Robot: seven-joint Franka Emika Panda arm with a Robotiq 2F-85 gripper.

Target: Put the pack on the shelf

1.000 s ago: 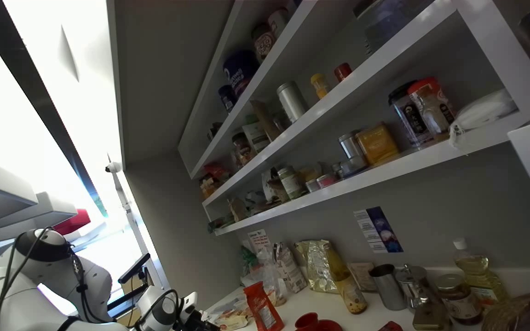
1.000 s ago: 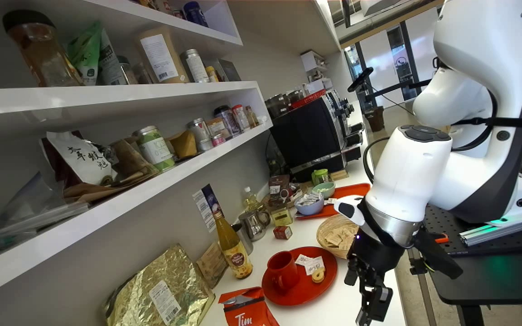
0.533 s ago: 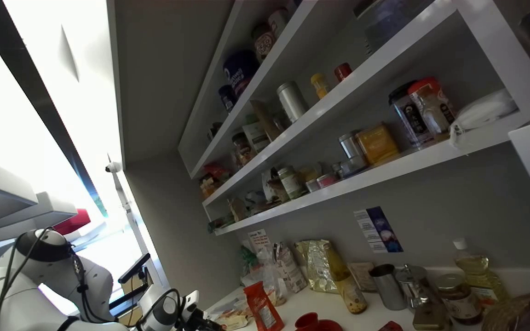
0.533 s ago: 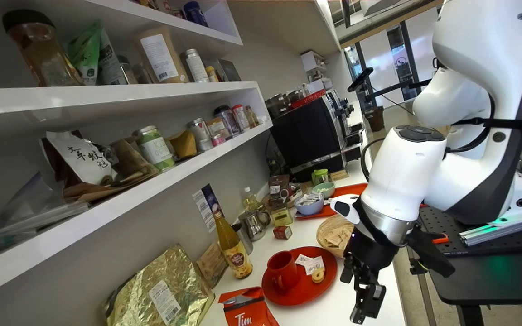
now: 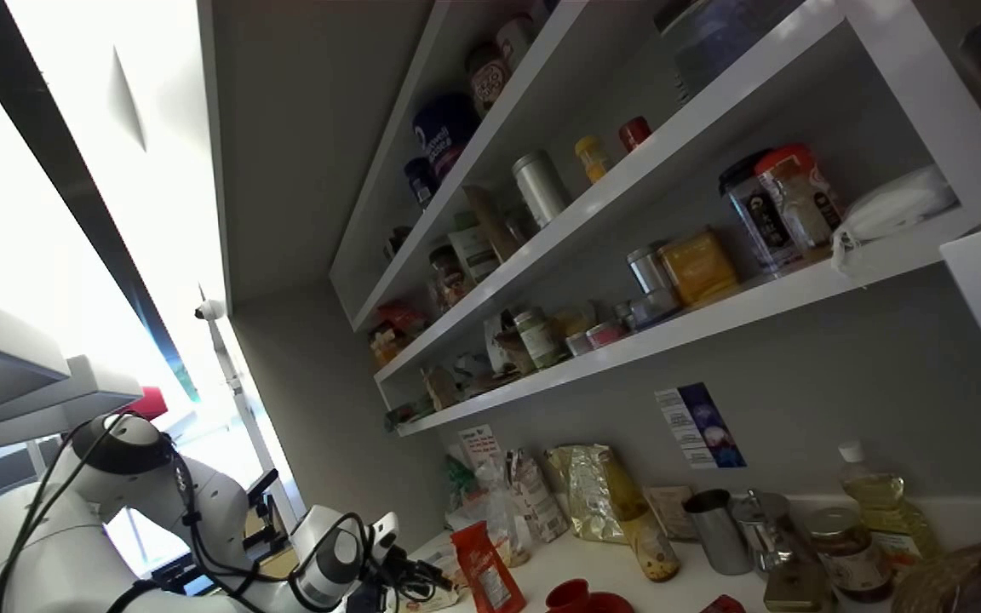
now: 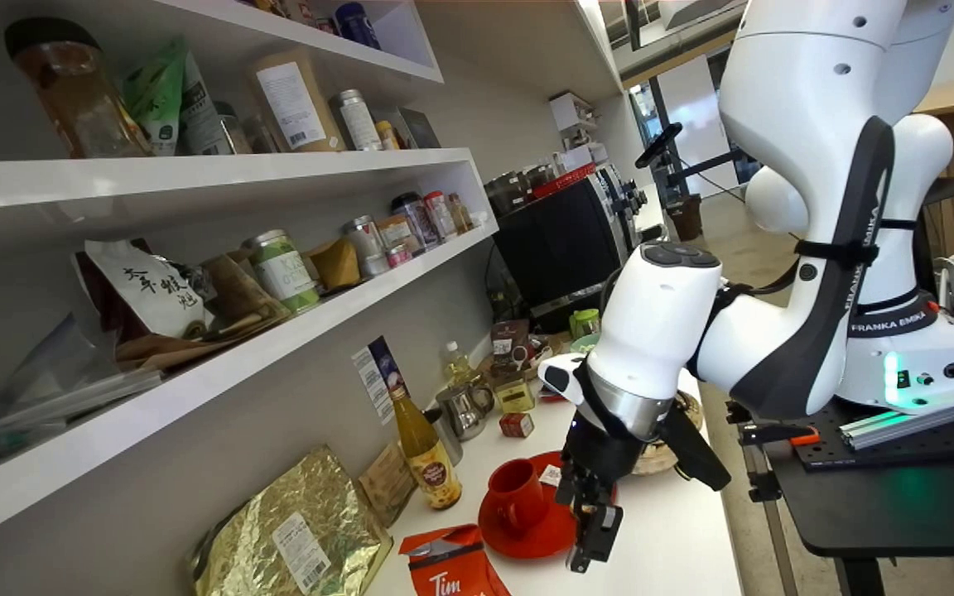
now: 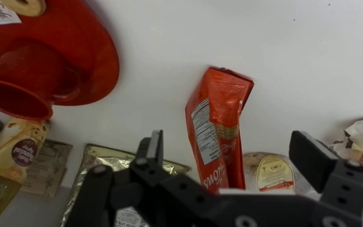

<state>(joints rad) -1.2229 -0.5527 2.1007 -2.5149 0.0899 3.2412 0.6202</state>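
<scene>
Beside the red plate (image 6: 547,530), in an exterior view, the gripper (image 6: 574,530) now hangs in front of part of the rim; a second ago it was farther out, toward the outer edge of the counter (image 6: 667,538). The red pouch (image 6: 454,567), the pack to be shelved, has not moved. I take this as the approach, with no grasp made yet.

The same shift shows in an exterior view where the arm (image 5: 214,498) has swung closer to the pouch (image 5: 488,569), which stands on the counter, well below the shelf (image 5: 703,322). Both the lift and the placing seem to remain.

From the wrist view, the jaws stand wide apart, holding nothing; the pouch (image 7: 222,135) shows in the gap between the fingers (image 7: 153,147), clear of either one. How far beyond them it is, I cannot tell. That line-up looks good for closing on its sides, though so soft-looking a pack may fold or sag when lifted, and might catch the shelf's front edge.
</scene>
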